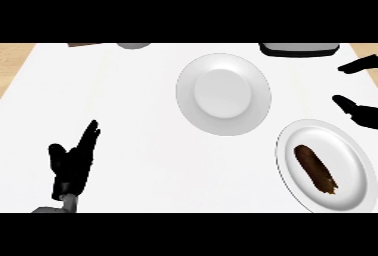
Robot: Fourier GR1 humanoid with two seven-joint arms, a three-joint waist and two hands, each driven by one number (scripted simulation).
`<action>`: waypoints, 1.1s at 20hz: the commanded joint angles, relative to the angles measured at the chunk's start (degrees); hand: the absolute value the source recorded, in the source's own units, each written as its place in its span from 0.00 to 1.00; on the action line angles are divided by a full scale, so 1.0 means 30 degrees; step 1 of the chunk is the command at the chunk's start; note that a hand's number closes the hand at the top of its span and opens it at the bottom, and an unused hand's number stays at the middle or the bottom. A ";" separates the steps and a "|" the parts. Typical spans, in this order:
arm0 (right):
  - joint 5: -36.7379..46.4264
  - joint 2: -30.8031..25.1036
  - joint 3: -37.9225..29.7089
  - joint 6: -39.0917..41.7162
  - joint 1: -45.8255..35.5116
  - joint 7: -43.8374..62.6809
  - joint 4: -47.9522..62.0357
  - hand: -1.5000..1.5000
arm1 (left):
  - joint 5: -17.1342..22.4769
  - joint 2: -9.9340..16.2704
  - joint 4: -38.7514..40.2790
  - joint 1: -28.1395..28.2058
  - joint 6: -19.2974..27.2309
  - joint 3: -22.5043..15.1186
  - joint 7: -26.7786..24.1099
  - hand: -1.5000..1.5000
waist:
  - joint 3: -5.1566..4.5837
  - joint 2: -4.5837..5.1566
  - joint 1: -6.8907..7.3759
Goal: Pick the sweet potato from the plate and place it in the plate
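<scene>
A dark brown sweet potato (316, 169) lies lengthwise on a white plate (289, 150) at the lower right of the counter. A second white plate (223, 94), with nothing on it, sits up and to the left of the first. Only fingers of my right hand (356, 110) show at the right edge, spread apart above the sweet potato's plate and touching nothing. My left hand (72, 162) rests open at the lower left, fingers pointing up, far from both plates.
A dark-rimmed grey container (299, 48) stands at the counter's far edge, top right. A grey round object (133, 45) and a brown item (85, 44) peek in at the top left. Wooden surface shows at both upper corners.
</scene>
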 commanded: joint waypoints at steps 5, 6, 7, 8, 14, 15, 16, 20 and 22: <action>0.0102 -0.0558 -0.1952 0.1507 0.1820 -0.5797 0.1184 0.00 | 0.0408 -0.1247 -0.0039 0.0099 -0.1244 -0.0986 0.1063 0.50 | -0.0049 0.0074 0.0141; -0.0286 -0.1387 -0.2951 0.2163 0.2500 -0.7065 0.2061 0.00 | 0.0246 -0.1490 -0.0615 0.0517 -0.0869 -0.1216 0.1149 0.50 | -0.0042 0.0066 0.0111; 0.0813 -0.1400 -0.2508 0.1866 0.2070 -0.6671 0.2028 0.00 | 0.0502 -0.0841 -0.1104 0.0608 -0.1301 -0.0762 0.1586 0.50 | -0.0046 0.0069 0.0211; 0.0790 -0.1558 -0.2480 0.2382 0.2616 -0.6574 0.1583 0.00 | 0.0562 -0.0946 -0.0287 0.0469 -0.1570 -0.0516 0.1073 0.50 | -0.0054 0.0068 0.0128; 0.4902 -0.5363 -0.0058 0.3854 0.4000 -0.3025 -0.1509 0.00 | 0.0208 -0.1295 -0.0941 0.1078 -0.0861 -0.0959 0.1372 0.50 | -0.0094 -0.0020 -0.0081; 0.5019 -0.5691 0.0123 0.4330 0.4195 -0.2267 -0.2474 0.00 | 0.0533 -0.1051 -0.1145 0.0749 -0.1061 -0.0544 0.1610 0.50 | -0.0099 -0.0050 -0.0165; 0.5000 -0.5982 0.0165 0.4891 0.3714 -0.1136 -0.3044 0.00 | 0.0596 -0.1050 -0.1055 0.0938 -0.1279 -0.0594 0.1573 0.50 | -0.0104 -0.0023 -0.0025; 0.6851 -0.5486 0.1548 0.5179 0.4315 0.1968 -0.5928 0.00 | 0.0350 -0.1097 -0.1255 0.1028 -0.1399 -0.0786 0.1786 0.50 | -0.0083 -0.0013 0.0031; 0.7983 -0.4554 0.2312 0.5006 0.4447 0.3611 -0.6604 0.00 | 0.0090 -0.1529 -0.0214 -0.0447 -0.1070 -0.0568 0.2030 0.50 | -0.0078 0.0054 -0.0002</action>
